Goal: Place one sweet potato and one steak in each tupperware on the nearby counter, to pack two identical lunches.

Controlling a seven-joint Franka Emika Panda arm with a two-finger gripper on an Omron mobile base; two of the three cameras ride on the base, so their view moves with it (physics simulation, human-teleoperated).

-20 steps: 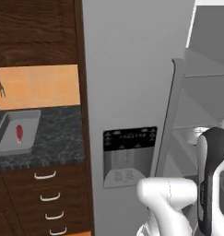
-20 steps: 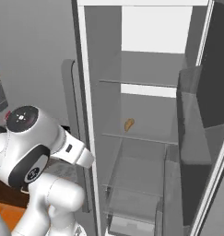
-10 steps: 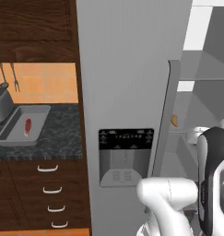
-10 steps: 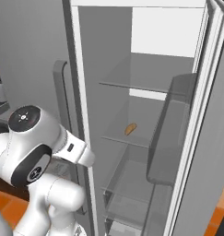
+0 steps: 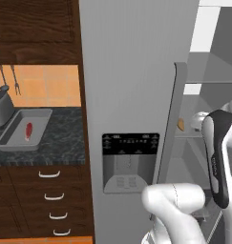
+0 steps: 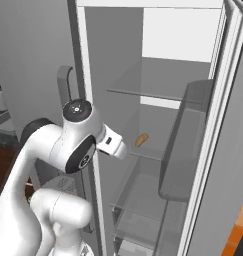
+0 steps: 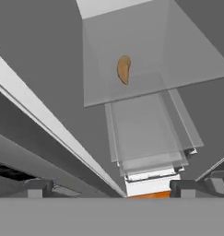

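A small tan-orange oval sweet potato (image 7: pixel 124 69) is lying on a clear glass shelf (image 6: pixel 143 155) inside the open grey refrigerator (image 5: pixel 136 71). A flat bright-red steak (image 5: pixel 28 131) is resting in a shallow pale grey rectangular tupperware (image 5: pixel 12 143) on the dark speckled counter (image 5: pixel 65 143). The two-finger gripper (image 7: pixel 113 186) is pointing toward the shelf, jaws spread wide, gripping nothing.

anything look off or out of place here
Nothing looks spilled or damaged. The fridge door stands open, and one sweet potato lies alone on a glass shelf inside. On the counter, the steak sits in its tupperware, level. The open gripper holds nothing.
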